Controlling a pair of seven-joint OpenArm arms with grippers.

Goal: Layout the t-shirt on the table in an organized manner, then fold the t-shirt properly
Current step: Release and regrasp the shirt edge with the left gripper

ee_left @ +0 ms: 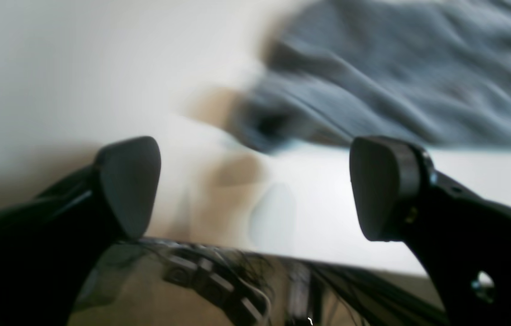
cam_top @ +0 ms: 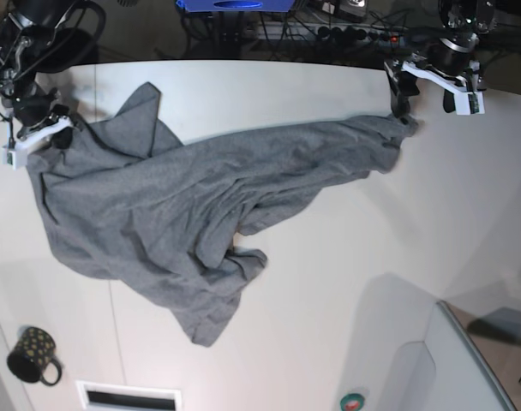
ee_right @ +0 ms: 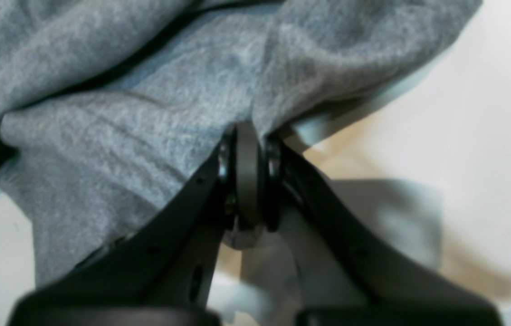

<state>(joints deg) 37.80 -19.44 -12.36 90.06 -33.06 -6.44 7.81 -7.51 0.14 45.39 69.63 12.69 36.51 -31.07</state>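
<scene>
The heather-grey t-shirt [cam_top: 175, 214] lies crumpled across the white table [cam_top: 329, 300], stretched from far left to far right. My right gripper [cam_top: 56, 135] is at the shirt's far-left edge. In the right wrist view its fingers [ee_right: 248, 172] are pressed together with a fold of the t-shirt [ee_right: 124, 136] pinched at their tips. My left gripper [cam_top: 423, 101] hovers open at the shirt's far-right corner. In the blurred left wrist view its gripper [ee_left: 255, 181] holds nothing, with the t-shirt [ee_left: 395, 68] beyond it and the table [ee_left: 463, 181] below.
A black dotted mug [cam_top: 33, 355] stands at the front left, beside a white slot [cam_top: 128, 396] in the table. A pale raised panel [cam_top: 449, 368] and a small round button [cam_top: 353, 400] sit at the front right. Cables [cam_top: 329, 30] run behind the table's far edge.
</scene>
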